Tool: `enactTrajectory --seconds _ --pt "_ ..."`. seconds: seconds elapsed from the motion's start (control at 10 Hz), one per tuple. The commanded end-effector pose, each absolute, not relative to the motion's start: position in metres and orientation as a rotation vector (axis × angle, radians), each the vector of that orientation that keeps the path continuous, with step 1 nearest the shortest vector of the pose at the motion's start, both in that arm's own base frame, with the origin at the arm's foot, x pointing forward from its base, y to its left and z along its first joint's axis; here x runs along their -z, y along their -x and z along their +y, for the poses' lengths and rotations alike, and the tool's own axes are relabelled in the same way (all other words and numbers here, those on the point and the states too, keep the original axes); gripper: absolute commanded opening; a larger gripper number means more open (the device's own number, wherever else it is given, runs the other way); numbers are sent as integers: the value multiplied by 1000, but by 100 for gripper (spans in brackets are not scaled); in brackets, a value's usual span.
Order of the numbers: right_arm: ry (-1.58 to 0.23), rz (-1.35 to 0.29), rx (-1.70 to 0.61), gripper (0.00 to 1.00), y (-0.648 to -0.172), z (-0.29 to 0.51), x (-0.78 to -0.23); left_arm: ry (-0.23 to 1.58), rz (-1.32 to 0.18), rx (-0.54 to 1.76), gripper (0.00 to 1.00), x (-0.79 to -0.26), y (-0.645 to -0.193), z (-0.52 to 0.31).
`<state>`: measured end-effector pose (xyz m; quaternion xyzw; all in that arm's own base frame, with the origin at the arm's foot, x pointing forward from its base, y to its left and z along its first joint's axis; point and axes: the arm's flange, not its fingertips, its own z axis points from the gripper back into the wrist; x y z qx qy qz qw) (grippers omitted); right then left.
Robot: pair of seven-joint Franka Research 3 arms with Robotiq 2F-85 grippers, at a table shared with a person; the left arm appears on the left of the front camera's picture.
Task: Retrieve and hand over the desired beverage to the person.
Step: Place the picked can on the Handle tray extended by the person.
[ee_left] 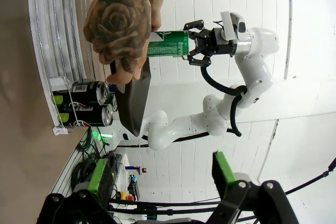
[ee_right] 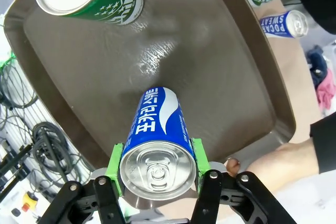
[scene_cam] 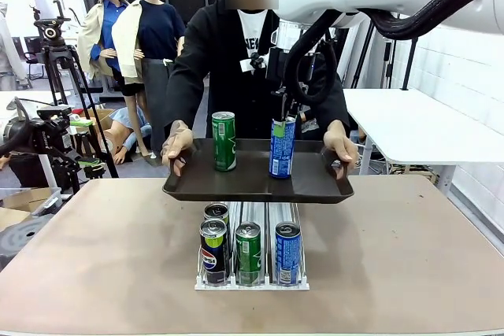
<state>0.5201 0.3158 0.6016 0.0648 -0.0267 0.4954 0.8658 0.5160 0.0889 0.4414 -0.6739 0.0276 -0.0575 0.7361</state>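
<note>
The person, in a black jacket, holds a dark brown tray level over the table with both hands. A green can stands on the tray's left part. To its right stands a blue can, with my right gripper shut on its top from above. In the right wrist view the green pads press both sides of the blue can, whose base meets the tray. My left gripper is open with nothing between its fingers, raised beside the table.
On the table under the tray, a clear rack holds a Pepsi can, a green can, a blue can and one more behind. The person's thumb rests on the tray rim close to my right gripper.
</note>
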Motion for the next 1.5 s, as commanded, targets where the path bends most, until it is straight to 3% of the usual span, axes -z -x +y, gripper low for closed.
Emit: enactTrajectory --seconds 0.0,0.1,0.2,0.9,1.0,1.4 --pt "-143 -63 -1061 69 -519 313 -607 1469 55 125 100 -443 -516 90" --pt "-135 -65 -1062 89 -519 313 -608 1469 55 125 100 -443 -516 90" --pt "-126 -67 -1062 100 -519 312 -611 1469 55 125 100 -443 -516 90" --pt "24 -83 -1039 100 -496 303 -651 1469 55 125 100 -443 -516 90" --pt "-49 -125 -1054 100 -500 304 -653 1469 55 125 100 -443 -516 90" --pt "-49 -125 -1054 100 -500 304 -653 1469 55 125 100 -443 -516 90"
